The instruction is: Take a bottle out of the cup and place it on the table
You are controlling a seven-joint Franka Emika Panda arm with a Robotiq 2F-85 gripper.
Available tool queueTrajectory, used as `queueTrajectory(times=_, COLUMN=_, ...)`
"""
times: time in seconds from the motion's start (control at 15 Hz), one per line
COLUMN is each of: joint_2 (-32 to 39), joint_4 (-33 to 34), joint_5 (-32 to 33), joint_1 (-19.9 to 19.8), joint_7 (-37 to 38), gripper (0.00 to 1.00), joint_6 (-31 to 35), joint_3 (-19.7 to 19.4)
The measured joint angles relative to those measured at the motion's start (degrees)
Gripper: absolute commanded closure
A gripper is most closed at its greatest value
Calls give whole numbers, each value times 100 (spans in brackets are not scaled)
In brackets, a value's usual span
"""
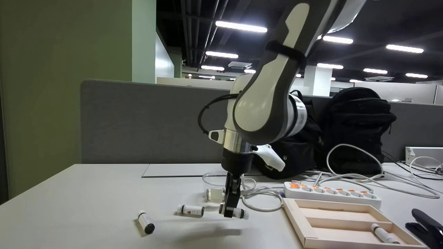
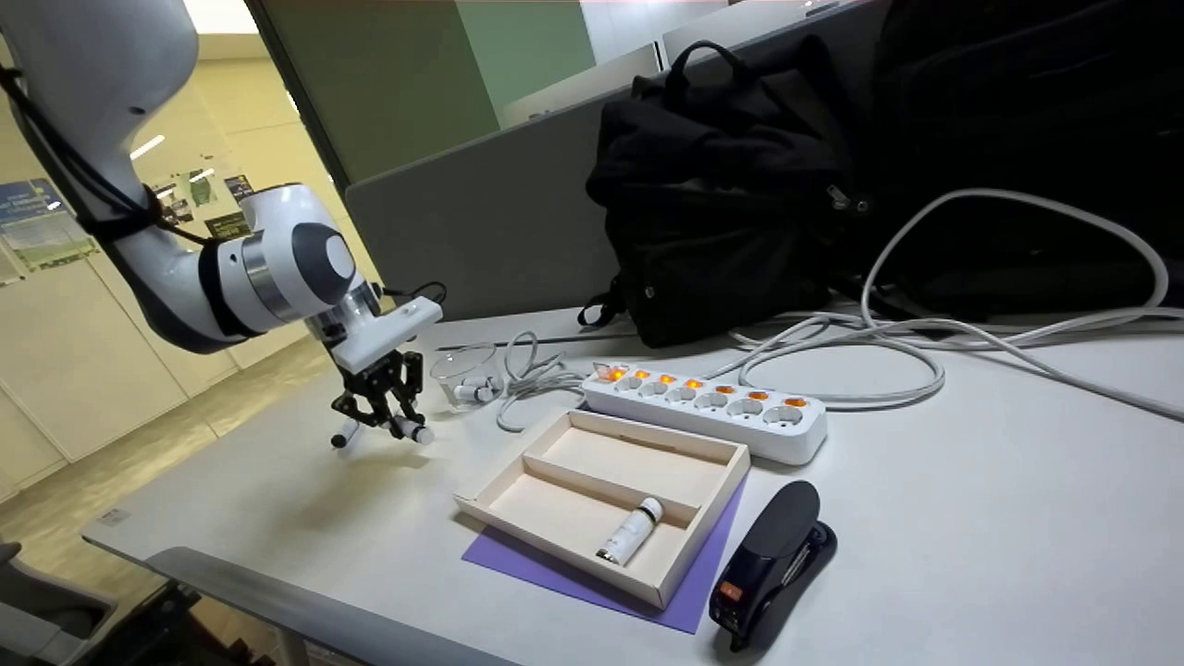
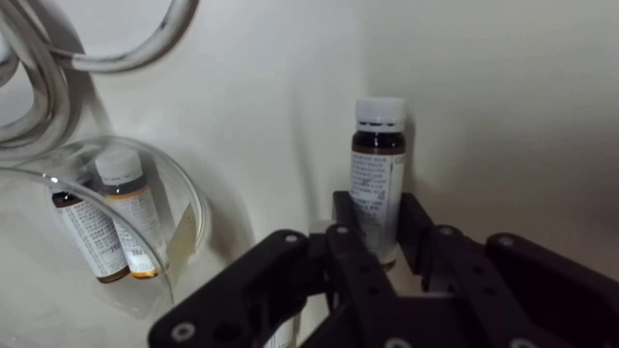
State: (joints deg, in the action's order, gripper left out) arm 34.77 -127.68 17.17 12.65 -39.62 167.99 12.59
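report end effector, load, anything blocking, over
End effector closed on brown white-labelled cylindrical bottle. Held outside transparent round cup, above flat pale grey table. Two similar bottles lying nearby, possibly obstructing.

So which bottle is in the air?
The white-capped bottle clamped in the tool, held clear of the table; the others rest on it, in the transparent cup or in the wooden tray.

Bottle (image 2: 416, 432) clamped in jaws, above table (image 2: 370, 527), clear cup (image 2: 453, 370) nearby — tray (image 2: 592, 499); stapler (image 2: 772, 546)
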Motion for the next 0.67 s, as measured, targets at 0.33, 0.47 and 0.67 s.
queueTrajectory(times=0.33, joint_2=85, joint_4=-11, joint_5=92, joint_1=16, joint_7=48, gripper=93, joint_6=-148, joint_3=-119)
queueTrajectory(times=0.47, joint_2=136, joint_4=-10, joint_5=92, joint_1=16, joint_7=54, gripper=93, joint_6=-222, joint_3=-119)
queueTrajectory(times=0.67, joint_2=196, joint_4=-7, joint_5=93, joint_1=16, joint_7=70, gripper=93, joint_6=-273, joint_3=-123)
